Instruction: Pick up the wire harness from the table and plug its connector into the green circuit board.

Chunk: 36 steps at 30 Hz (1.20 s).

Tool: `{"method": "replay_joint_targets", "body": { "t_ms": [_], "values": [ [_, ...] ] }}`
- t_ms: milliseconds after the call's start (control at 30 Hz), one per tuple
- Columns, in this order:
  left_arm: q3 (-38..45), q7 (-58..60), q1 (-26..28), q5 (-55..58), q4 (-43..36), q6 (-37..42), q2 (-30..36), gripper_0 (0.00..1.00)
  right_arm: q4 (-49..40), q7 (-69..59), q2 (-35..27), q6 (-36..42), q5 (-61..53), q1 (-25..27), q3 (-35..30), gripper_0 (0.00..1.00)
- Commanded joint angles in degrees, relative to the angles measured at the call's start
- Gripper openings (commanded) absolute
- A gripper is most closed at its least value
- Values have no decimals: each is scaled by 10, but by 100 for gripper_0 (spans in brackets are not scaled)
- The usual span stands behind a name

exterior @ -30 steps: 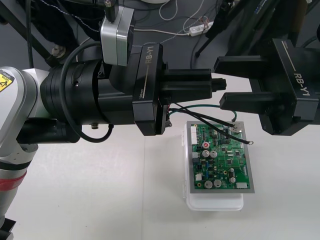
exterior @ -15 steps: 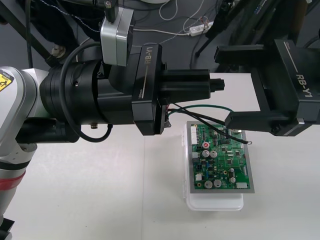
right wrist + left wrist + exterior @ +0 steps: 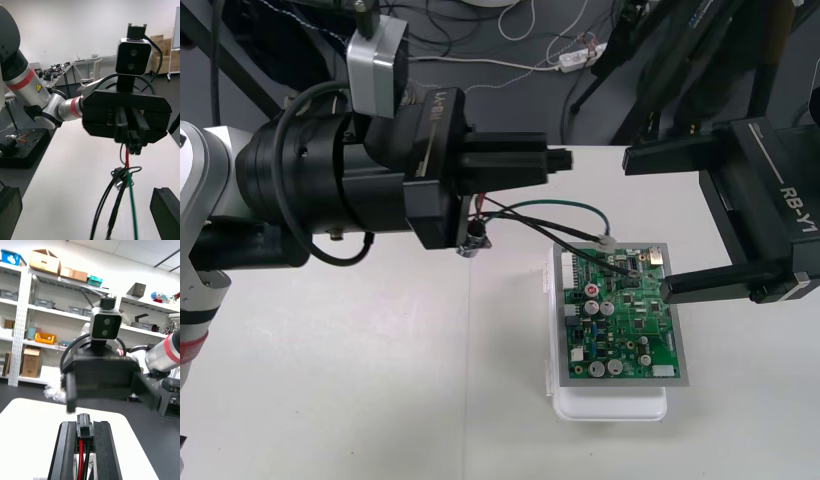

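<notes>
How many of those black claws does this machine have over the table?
2. The left gripper, shut on the harness plug, hangs above the table left of the green circuit board; the right gripper stands open above the board's far right corner.

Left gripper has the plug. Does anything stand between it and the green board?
No separate object does. The left gripper is shut on the plug, off the board's far left corner. The harness's own wires hang in the air over the board, and one finger of the open right gripper overlaps its right edge.
</notes>
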Motion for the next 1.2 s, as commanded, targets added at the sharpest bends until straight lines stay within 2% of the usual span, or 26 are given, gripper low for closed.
{"method": "replay_joint_targets", "body": {
  "t_ms": [33, 300, 700, 967, 1200],
  "values": [
    [38, -87, -2, 37, 56, -104, 19, 0, 12, -5, -28, -17, 3, -21, -19, 100],
    [40, -201, -2, 85, 166, -189, 42, 0, 18, -6, -14, -19, 2, -24, -27, 100],
    [40, -336, -2, 94, 316, -286, 45, 0, 31, -14, -4, -20, 2, -28, -36, 100],
    [40, -409, -1, 81, 404, -287, 45, 0, 34, -33, -4, -44, 32, -37, -44, 100],
    [39, -477, 1, 46, 424, -287, 44, 0, 34, -101, -4, -102, 69, -49, -57, 100]
  ]
}}
